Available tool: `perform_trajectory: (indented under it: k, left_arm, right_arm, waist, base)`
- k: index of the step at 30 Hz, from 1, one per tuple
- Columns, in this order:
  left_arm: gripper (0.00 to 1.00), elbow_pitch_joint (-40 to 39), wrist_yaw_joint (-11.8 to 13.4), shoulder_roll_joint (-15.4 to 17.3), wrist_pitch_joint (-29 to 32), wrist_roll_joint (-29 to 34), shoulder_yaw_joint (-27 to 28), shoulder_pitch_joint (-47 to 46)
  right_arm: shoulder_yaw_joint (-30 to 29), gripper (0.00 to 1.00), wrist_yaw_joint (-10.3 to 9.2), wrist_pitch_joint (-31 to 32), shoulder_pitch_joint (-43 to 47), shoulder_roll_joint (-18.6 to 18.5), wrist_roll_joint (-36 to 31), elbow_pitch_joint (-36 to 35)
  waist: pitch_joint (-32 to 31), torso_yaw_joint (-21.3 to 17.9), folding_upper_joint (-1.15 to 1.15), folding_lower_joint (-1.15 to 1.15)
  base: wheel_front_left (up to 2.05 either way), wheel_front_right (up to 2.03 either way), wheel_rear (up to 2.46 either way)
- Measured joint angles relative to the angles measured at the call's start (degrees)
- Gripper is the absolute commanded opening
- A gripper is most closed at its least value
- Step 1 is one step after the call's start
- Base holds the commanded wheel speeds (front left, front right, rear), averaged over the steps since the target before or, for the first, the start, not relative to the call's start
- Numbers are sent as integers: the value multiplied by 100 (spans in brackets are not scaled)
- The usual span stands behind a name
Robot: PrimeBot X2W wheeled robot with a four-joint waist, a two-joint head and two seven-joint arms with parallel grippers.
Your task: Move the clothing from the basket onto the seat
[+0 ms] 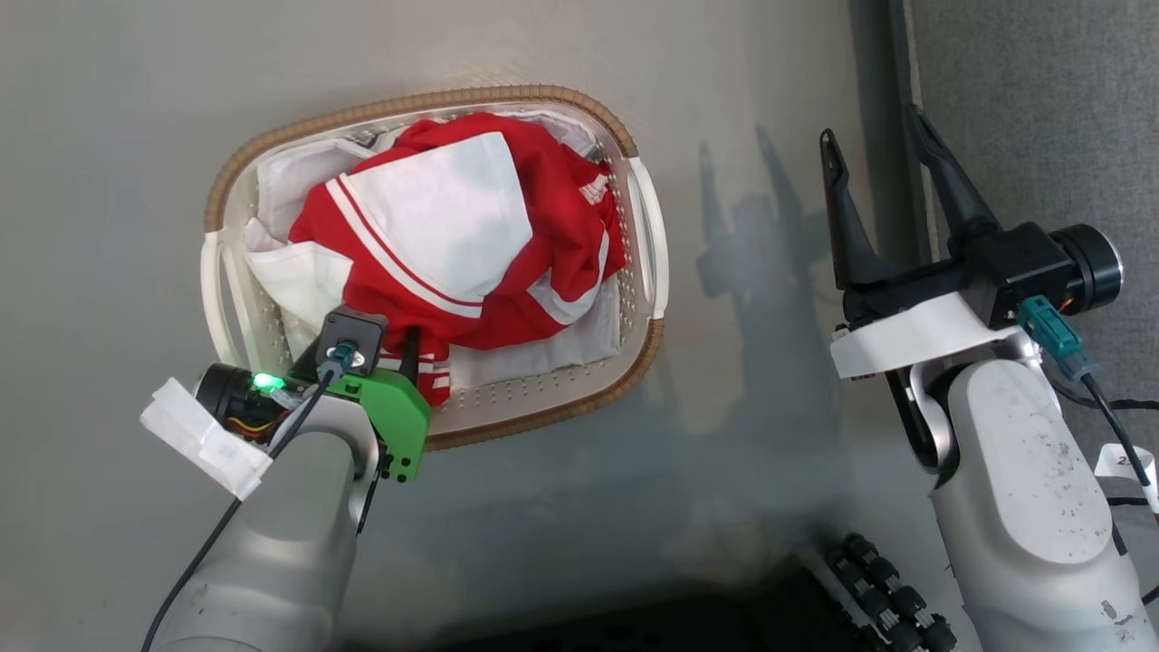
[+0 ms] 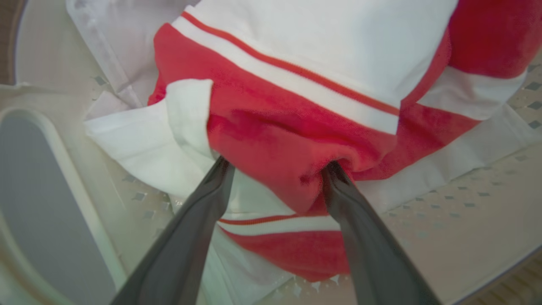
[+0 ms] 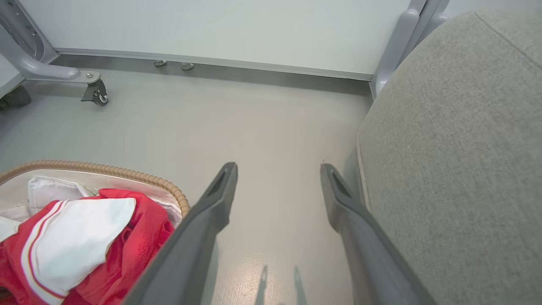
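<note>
In the head view, the clothing (image 1: 471,244) is seen bunched inside the basket (image 1: 543,95), which stands on the floor (image 1: 109,136). The left tool (image 1: 398,358) is lowered onto the garment's near edge. The right tool (image 1: 871,127) is held wide and empty beside the seat (image 1: 1041,109).

In the left wrist view, the left tool's (image 2: 278,165) jaws are spread wide, with a red fold bulging between the 2 fingers (image 2: 203,203); no grip is closed. A white liner (image 2: 127,140) is seen under the garment.

In the right wrist view, the seat (image 3: 457,169) is shown bare.

The task is judged barely begun: closing, lifting, carrying and laying down are all left.
</note>
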Motion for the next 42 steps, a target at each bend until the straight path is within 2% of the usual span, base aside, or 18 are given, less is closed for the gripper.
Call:
perform_trajectory:
  k: [3, 4, 5, 6, 13, 20, 42]
  left_arm:
    - [100, 98, 70, -4, 0, -74, 64, -82]
    - [76, 148, 77, -8, 0, -94, 85, -106]
    - [44, 175, 67, -11, 0, -118, 78, -113]
    - [0, 165, 63, -11, 0, -135, 90, -113]
    - [0, -192, 44, -4, 0, -237, 166, -9]
    - [0, -784, -25, 83, 1, -224, 211, 597]
    - [0, -3444, -266, -16, 1, -20, 687, 2573]
  right_arm:
    - [-3, 100, 0, 0, -37, 1, -1, -26]
    - [-3, 100, 0, 0, -41, 0, -1, -27]
    - [-2, 100, 0, 0, -41, 1, -1, -24]
    - [-1, 100, 0, 0, -41, 1, 0, -21]
    - [-1, 100, -1, 0, -24, -1, 20, 121]
    - [113, 100, 0, 0, 169, 3, 99, 415]
    - [168, 100, -1, 0, 1351, 3, 369, 976]
  waist:
    - [117, -41, 0, 0]
    - [147, -54, 0, 0]
    - [165, -70, 0, 0]
    - [172, -84, 0, 0]
    - [-15, -86, 0, 0]
    - [-513, -72, 0, 0]
    - [-2809, 262, 0, -1]
  base:
    - [0, 0, 0]
    - [0, 0, 0]
    - [0, 0, 0]
    - [0, 0, 0]
    - [0, 0, 0]
    - [0, 0, 0]
    - [0, 0, 0]
